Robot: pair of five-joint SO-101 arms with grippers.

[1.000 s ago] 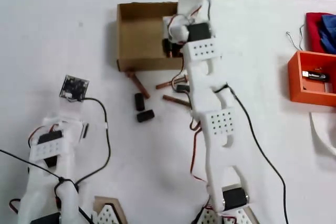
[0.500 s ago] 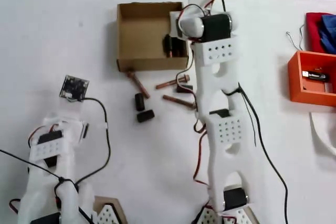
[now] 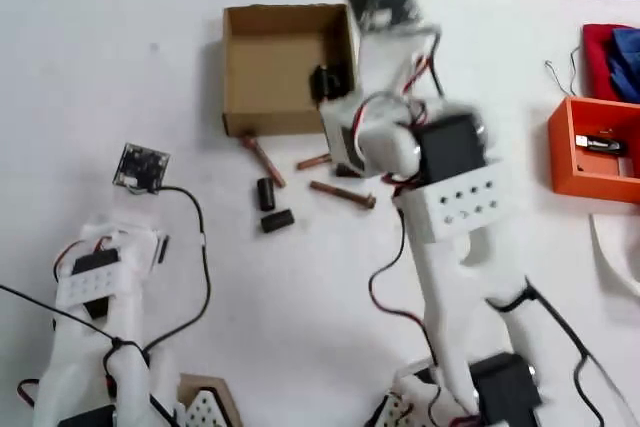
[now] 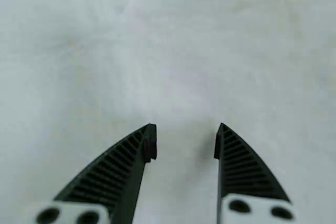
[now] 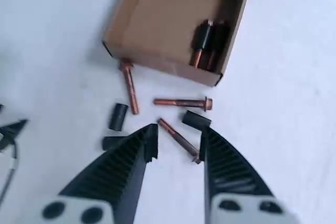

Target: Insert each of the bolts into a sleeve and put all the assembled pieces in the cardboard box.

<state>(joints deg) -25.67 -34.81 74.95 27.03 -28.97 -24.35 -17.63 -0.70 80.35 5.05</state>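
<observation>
The cardboard box stands at the back of the white table, with two assembled bolt-and-sleeve pieces lying against one wall. In front of the box lie three loose copper bolts and three black sleeves. My right gripper hangs open and empty above the nearest bolt. My left gripper is open over bare table; its arm sits at the near left.
An orange bin stands at the right edge beside red and blue cloth. The left arm's wrist camera, a small circuit board on a black cable, is left of the loose parts. The right arm stretches up the middle.
My right arm has drawn back out of the box toward the near side and lifted, leaving an assembled piece inside. The left arm has not moved.
</observation>
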